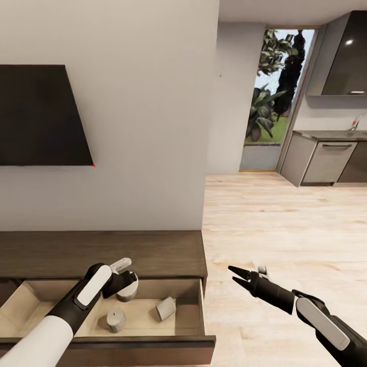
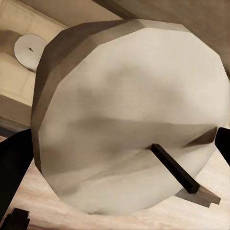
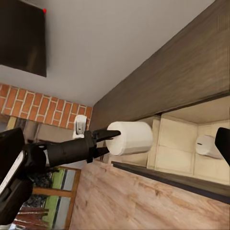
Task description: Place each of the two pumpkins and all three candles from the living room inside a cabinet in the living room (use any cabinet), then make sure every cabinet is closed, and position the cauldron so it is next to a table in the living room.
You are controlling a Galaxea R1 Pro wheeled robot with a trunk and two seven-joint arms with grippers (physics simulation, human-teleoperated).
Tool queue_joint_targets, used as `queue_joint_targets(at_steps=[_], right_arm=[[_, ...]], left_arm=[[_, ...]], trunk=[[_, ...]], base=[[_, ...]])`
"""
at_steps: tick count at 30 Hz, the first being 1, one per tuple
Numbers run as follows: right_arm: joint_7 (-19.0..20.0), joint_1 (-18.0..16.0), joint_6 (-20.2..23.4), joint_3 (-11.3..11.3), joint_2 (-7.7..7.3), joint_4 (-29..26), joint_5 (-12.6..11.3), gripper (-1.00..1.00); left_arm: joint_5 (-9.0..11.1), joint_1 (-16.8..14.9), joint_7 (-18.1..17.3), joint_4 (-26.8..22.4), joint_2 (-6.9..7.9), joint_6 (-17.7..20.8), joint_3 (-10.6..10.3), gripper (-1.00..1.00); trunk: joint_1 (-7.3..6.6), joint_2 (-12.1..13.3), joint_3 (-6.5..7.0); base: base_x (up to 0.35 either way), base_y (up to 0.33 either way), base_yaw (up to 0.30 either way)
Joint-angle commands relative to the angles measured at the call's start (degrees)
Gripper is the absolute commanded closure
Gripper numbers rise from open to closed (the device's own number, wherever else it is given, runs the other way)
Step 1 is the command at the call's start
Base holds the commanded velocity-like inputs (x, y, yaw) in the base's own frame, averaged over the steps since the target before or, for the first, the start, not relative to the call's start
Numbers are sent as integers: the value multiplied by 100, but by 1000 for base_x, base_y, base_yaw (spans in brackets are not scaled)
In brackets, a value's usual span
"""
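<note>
Three candles [image 1: 116,320]: one in left tool [image 1: 124,282].

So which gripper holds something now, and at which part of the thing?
The left gripper holds a candle by its round side, over the open drawer of the cabinet. The right gripper is open and holds nothing.

Grey wall [image 1: 153,102], pale wood floor [image 1: 285,224], wall-mounted screen [image 1: 35,117]

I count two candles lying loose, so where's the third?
In the left hand, held over the cabinet's open drawer, the third candle hangs just behind the two candles inside.
</note>
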Motion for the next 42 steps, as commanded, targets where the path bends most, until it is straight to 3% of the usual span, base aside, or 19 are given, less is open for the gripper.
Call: queue_joint_targets(at_steps=[1, 42], right_arm=[[56, -7, 25, 15, -1, 32, -55, -100], [108, -6, 25, 13, 0, 285, -72, -100]], left_arm=[[45, -6, 64, -8, -14, -6, -27, 100], [35, -6, 63, -7, -77, -16, -33, 100]], trunk=[[23, -45, -24], [923, -1690, -760]], base=[[0, 0, 0], [0, 0, 0]])
